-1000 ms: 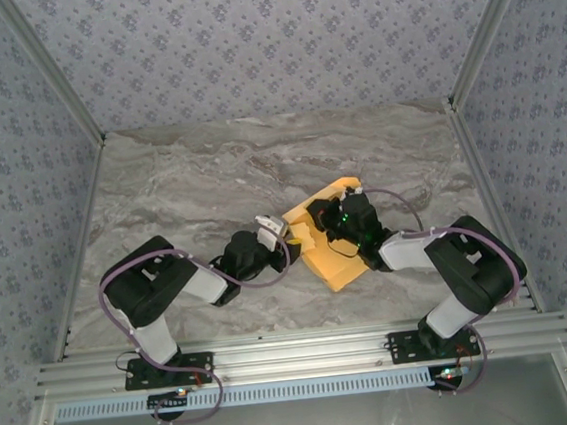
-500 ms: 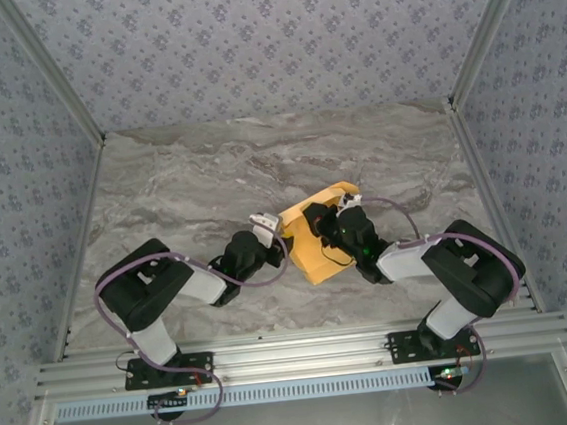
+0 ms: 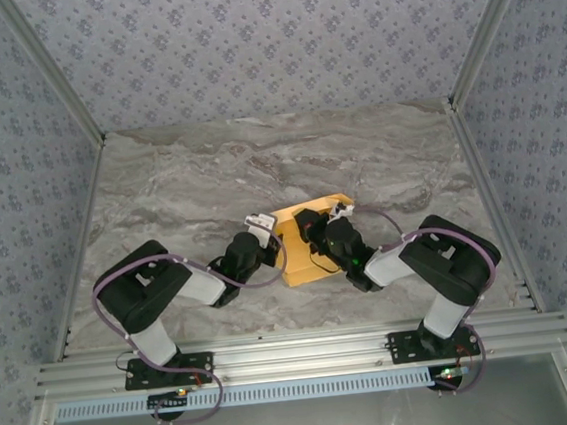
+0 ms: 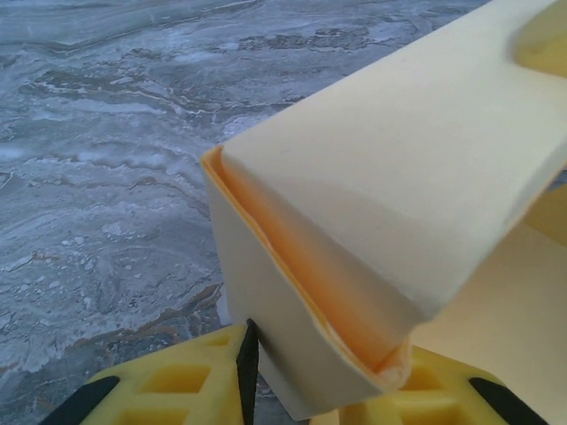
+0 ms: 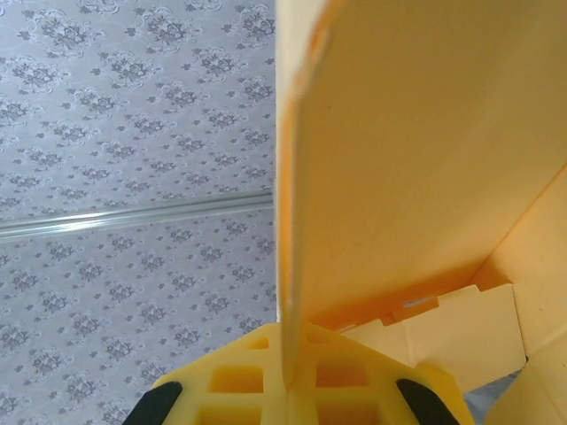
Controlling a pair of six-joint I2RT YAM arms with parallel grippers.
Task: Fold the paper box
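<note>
Left gripper [image 4: 301,403] first: its yellow fingers [image 4: 177,385] sit partway apart, straddling a folded corner of the paper box [image 4: 399,177]. The double-layer edge drops right into the gap, but I honestly can't tell from the wrist cam whether the pads are pinching it or just flanking it. The right gripper [image 5: 288,385] is clamped down on a single panel that runs edge-on straight between its pads, so that side definitely has hold of the box. The box itself is half-formed, sitting mid-tabletop [image 3: 181,192] between the two grippers, a bit toward the near edge, with one wall standing and flaps loose.

My read on handling is that it's thin yellow-orange card, so it'll be very light, springy at the creases, and easy to dent or crease in the wrong place if I squeeze a bare panel. It'll probably want to slide on that marble-pattern top too. I'd grab at folded edges and corners where the layers double up, near the crease, not mid-panel.

Pose-wise, both arms are folded low with elbows kicked outward and forearms angled in toward the middle, wrists nearly meeting over the box. The right wrist is tipped enough that its camera looks past the card at the back wall.
</note>
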